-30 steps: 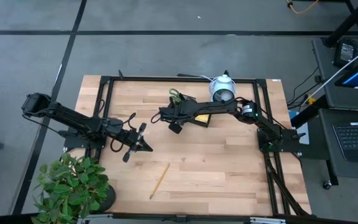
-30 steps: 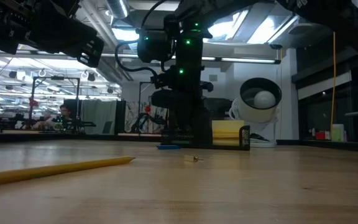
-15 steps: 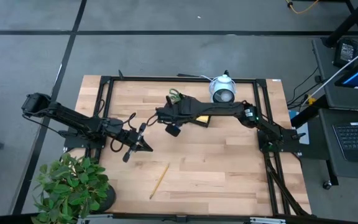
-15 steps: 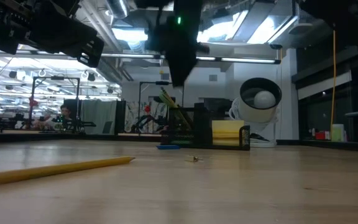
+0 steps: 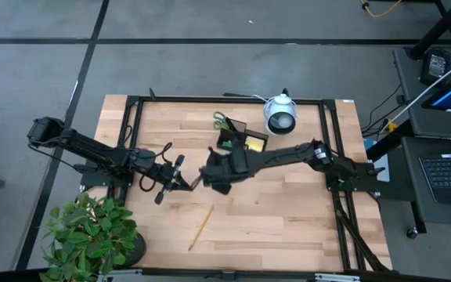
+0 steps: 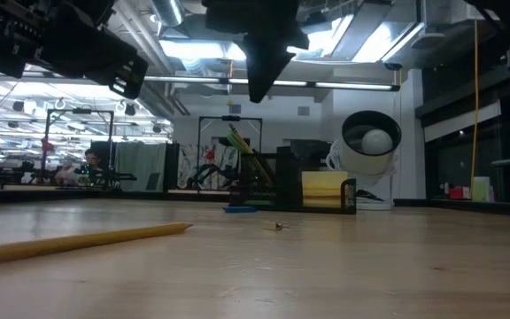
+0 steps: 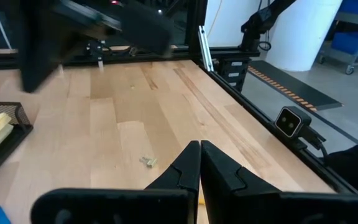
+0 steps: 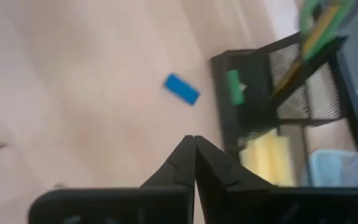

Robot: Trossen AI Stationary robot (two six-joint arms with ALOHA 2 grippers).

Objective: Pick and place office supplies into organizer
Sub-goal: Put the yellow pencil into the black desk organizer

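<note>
Organizer (image 5: 242,141) sits at the back middle of the table (image 5: 288,211), just beyond the right gripper (image 5: 202,174) and a bit toward that arm's base. It holds the scissors (image 5: 222,121), green handles sticking out the back, a yellow pad (image 5: 254,144) in the lower compartment, and a green piece (image 8: 232,86) in the mesh section. In the low view a pencil and green handles stand up out of the organizer (image 6: 277,182), pad (image 6: 324,188) beside them. Blue piece (image 8: 181,89) lies flat on the wood just in front of the organizer, ahead of the right fingers (image 8: 180,163). Loose pencil (image 5: 201,225) lies on the table near the front edge, well short of the right gripper; its length shows close up in the low view (image 6: 78,241). Right gripper hovers above the table, jaws clenched together, nothing between them. Left gripper (image 5: 180,182) waits just beside the right one, tips nearly meeting, jaws also closed and empty (image 7: 199,167). White round device (image 5: 279,115) stands behind the organizer. Potted plant (image 5: 92,235) at the table's front left corner.
</note>
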